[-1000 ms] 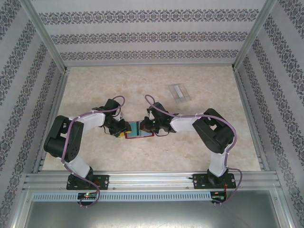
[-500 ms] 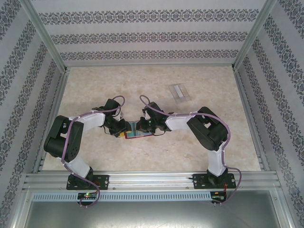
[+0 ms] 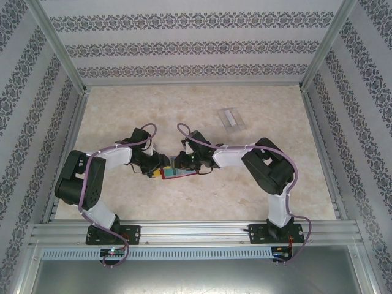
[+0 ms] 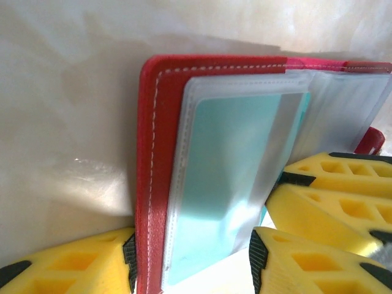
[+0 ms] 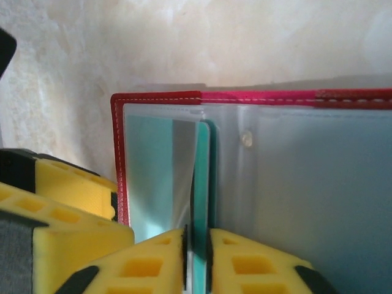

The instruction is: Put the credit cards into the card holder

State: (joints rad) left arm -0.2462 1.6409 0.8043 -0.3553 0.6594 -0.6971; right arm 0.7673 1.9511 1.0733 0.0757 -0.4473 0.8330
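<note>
A red wallet (image 3: pixel 178 173) lies open mid-table, its clear sleeves holding teal credit cards (image 4: pixel 226 177). My right gripper (image 5: pixel 196 260) is slightly open around the edge of one teal card (image 5: pixel 201 184) that stands out between two sleeves. My left gripper (image 4: pixel 193 263) is open, and the wallet's left cover (image 4: pixel 149 184) and its first sleeve lie between the jaws. From above, the left gripper (image 3: pixel 160 164) and the right gripper (image 3: pixel 183 163) meet over the wallet. The card holder (image 3: pixel 231 118), a small clear plastic stand, sits apart at the back right of centre.
Patterned walls and metal rails (image 3: pixel 184 231) close in the beige tabletop (image 3: pixel 122 116). The right gripper's yellow fingers (image 4: pixel 334 199) crowd the left wrist view, close beside the left jaws.
The left jaws have opened wider around the wallet's cover. The right arm has shifted slightly left toward the wallet, with its jaws now on the card's edge.
</note>
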